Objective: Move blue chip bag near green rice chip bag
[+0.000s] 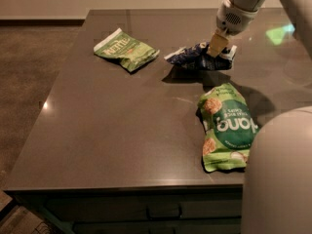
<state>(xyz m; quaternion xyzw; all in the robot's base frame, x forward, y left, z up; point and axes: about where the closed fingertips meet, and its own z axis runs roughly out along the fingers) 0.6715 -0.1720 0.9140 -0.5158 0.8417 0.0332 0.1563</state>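
The blue chip bag (192,57) is dark navy and crinkled, at the back middle of the table. My gripper (217,45) comes down from the upper right and is shut on the bag's right end, holding it slightly off the table with a shadow beneath it. The green rice chip bag (227,126) lies flat near the table's front right edge, well in front of the blue bag and apart from it.
A smaller pale-green bag (126,49) lies at the back left. The dark table (107,130) ends at a front edge with drawers below. The robot's white body (278,174) blocks the lower right corner.
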